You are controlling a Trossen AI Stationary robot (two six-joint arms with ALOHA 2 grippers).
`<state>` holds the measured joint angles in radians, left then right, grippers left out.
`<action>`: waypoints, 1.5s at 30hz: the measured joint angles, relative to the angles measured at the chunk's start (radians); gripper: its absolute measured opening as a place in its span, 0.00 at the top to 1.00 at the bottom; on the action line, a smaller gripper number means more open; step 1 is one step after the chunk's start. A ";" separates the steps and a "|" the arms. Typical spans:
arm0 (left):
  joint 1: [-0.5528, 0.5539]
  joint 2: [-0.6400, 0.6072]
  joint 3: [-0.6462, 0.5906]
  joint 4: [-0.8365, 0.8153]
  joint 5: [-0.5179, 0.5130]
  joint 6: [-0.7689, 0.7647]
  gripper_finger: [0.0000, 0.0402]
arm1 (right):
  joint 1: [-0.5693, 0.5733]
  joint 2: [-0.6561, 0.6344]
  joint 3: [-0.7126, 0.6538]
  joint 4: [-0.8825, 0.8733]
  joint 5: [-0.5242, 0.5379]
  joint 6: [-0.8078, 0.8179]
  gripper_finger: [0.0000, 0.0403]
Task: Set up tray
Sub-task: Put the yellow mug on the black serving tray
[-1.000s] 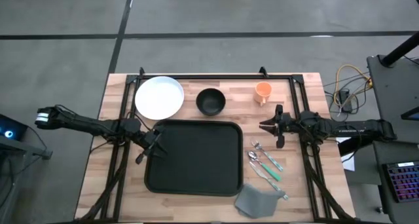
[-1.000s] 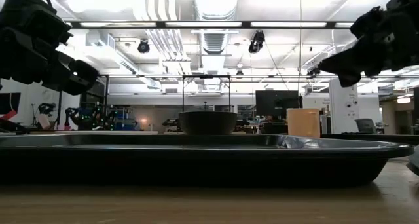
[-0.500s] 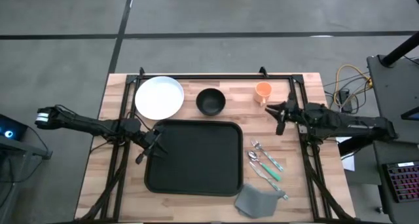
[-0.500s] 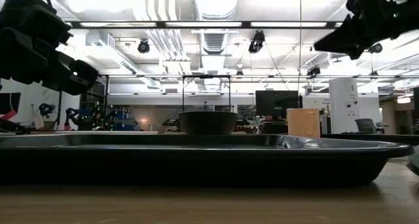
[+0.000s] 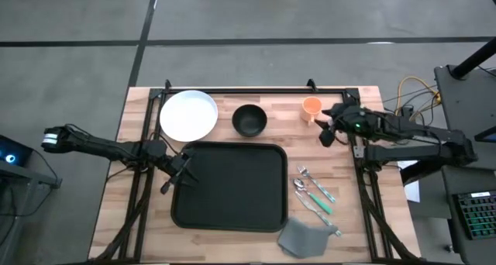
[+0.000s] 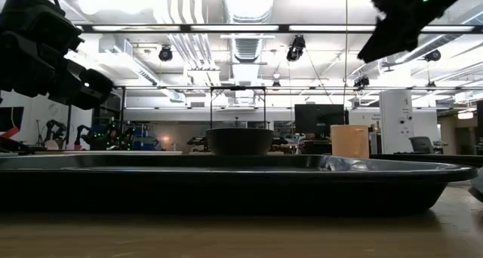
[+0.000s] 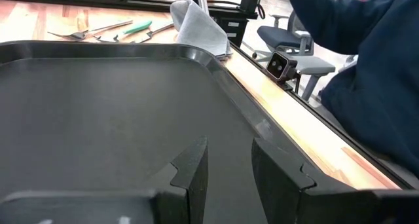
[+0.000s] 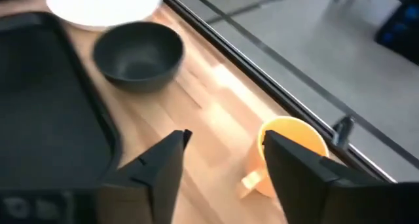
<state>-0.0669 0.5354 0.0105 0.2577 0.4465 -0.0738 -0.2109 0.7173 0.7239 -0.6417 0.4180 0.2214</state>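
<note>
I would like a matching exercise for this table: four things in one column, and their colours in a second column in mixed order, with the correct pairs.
Things:
1. tray
2. plate
3. cup
4. cloth

Colours:
a. orange
b. grey
c. black
d. white

Pairs: 1-c, 2-d, 3-a, 4-b

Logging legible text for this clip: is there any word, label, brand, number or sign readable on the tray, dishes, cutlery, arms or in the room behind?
None can be read.
The tray, white plate, black bowl, orange cup, cutlery and grey cloth carry no visible print.
The room in the low view shows no legible sign.
</note>
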 joint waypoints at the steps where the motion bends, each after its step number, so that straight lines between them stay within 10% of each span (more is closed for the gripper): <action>1: 0.000 0.000 0.000 0.000 0.000 0.000 0.75 | -0.026 0.027 0.011 0.000 -0.001 -0.001 0.46; 15: 0.000 0.000 0.001 0.000 0.000 0.000 0.75 | -0.529 0.422 0.140 0.005 -0.422 -0.189 0.36; 29: 0.000 0.000 0.000 0.000 0.000 0.000 0.75 | -0.529 0.691 0.232 -0.015 -0.438 -0.278 0.43; 45: 0.000 0.000 0.000 0.000 0.000 0.000 0.75 | -0.525 0.721 0.214 -0.083 -0.404 -0.318 0.49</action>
<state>-0.0669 0.5354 0.0107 0.2577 0.4465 -0.0738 -0.7357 1.4384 0.9383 -0.7250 0.0143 -0.0968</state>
